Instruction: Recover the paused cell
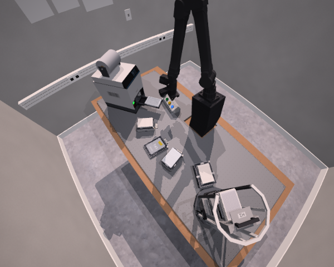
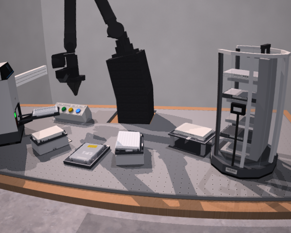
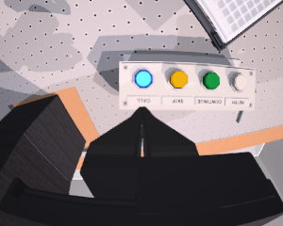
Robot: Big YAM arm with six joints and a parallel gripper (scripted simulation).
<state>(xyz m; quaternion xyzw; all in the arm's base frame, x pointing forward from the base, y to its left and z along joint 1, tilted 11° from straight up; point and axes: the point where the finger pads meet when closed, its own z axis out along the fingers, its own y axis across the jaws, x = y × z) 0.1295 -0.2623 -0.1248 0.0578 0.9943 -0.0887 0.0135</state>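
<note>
My gripper (image 2: 74, 92) is shut and empty. It hangs a short way above the operator panel PANEL (image 2: 72, 111), apart from it. In the wrist view the fingertips (image 3: 141, 113) point just below the blue CALL key (image 3: 143, 79); the yellow (image 3: 178, 79), green (image 3: 211, 79) and white (image 3: 239, 81) keys follow to its right. The sealer SEAL (image 2: 1, 100) holds a white well plate (image 2: 44, 110) on its tray, with no lid on it. A lid with a yellow label lies in the lid park LP1 (image 2: 87, 154). A plate sits on the nest N6 (image 2: 192, 135) in front of the hotel H1 (image 2: 248, 110).
Two shakers stand on the deck, one by the sealer (image 2: 49, 139) and one in the middle (image 2: 129, 147), each with one plate on top. The arm's black base (image 2: 132, 87) stands just behind and right of the panel. H1 holds plates on several shelves.
</note>
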